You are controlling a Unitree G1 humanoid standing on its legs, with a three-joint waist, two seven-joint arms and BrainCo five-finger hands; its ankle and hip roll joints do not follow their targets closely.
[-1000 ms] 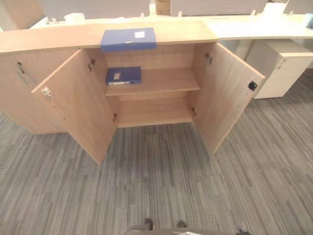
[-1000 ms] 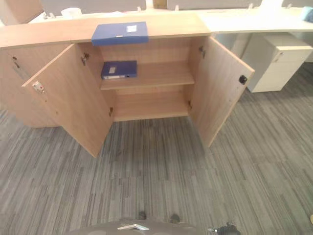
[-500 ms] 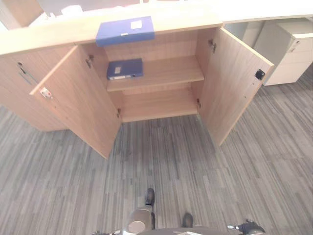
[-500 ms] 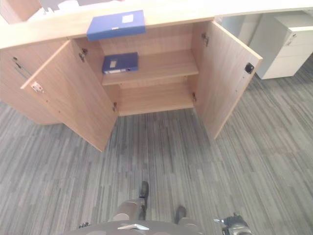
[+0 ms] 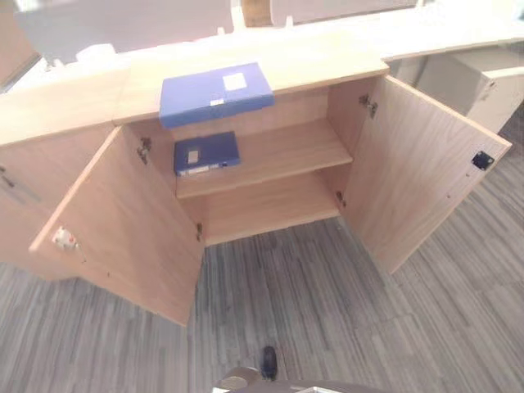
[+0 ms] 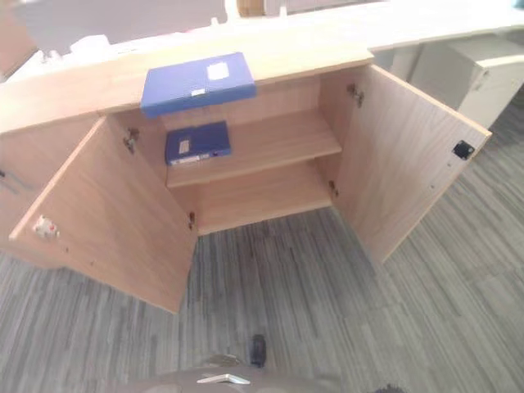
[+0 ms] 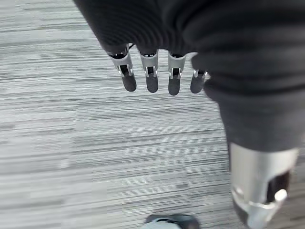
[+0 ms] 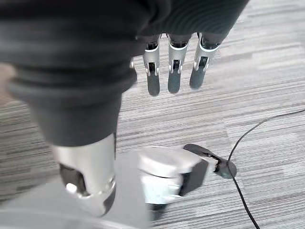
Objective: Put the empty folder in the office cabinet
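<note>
Upper centre: a blue folder (image 5: 216,92) lies atop the open cabinet (image 5: 270,205); another folder (image 5: 206,153) occupies its shelf. Left robot hand (image 7: 157,71) and right robot hand (image 8: 174,67) hang empty, fingers straight.

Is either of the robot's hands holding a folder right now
No, the left hand and the right hand both hang with straight fingers over the carpet, holding nothing.

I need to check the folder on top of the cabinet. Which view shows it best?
The left eye view: the folder on top lies whole and unobstructed above the open cabinet. The right eye view shows it equally whole; both wrist views show carpet.
</note>
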